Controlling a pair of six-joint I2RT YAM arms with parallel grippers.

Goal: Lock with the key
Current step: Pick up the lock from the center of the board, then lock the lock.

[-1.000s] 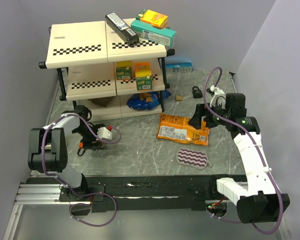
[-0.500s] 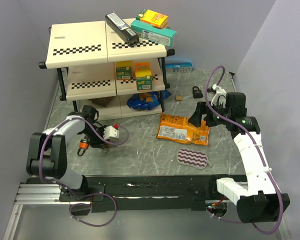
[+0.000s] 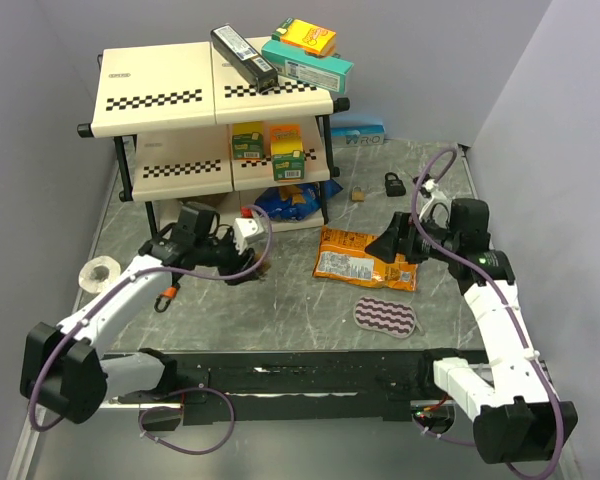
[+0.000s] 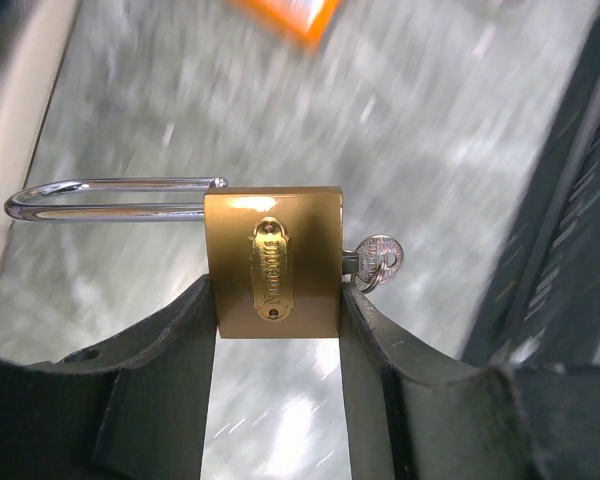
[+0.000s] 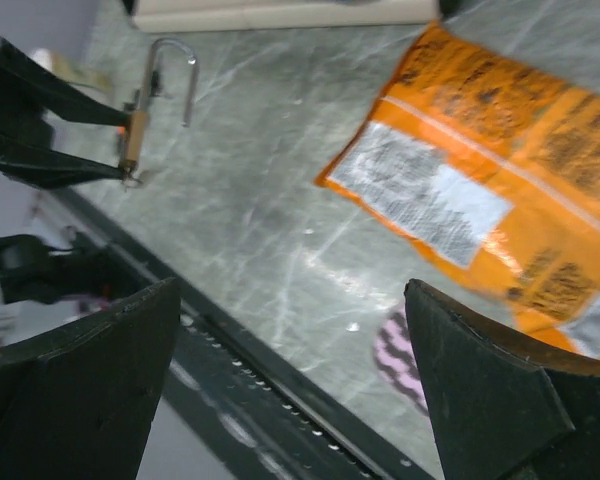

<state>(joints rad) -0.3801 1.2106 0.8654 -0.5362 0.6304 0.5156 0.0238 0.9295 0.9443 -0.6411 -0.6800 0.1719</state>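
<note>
Above desk, in front of shelf: noted left hand swung in from near-left edge toward centre within the last second. Jaws narrowed, now clamped on body of brass padlock, carried clear of the surface. Noted right hand spread wide, holding nothing, over snack bag. Shackle looks sprung open; key seated in keyhole. Judged: padlock now presented to right hand; shackle still to press home, key still to turn.

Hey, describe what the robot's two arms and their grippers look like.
The left arm and right arm have white links, black joints and black bases. A purple cable loops along each. The left gripper and right gripper have broad matte-black fingers.
</note>
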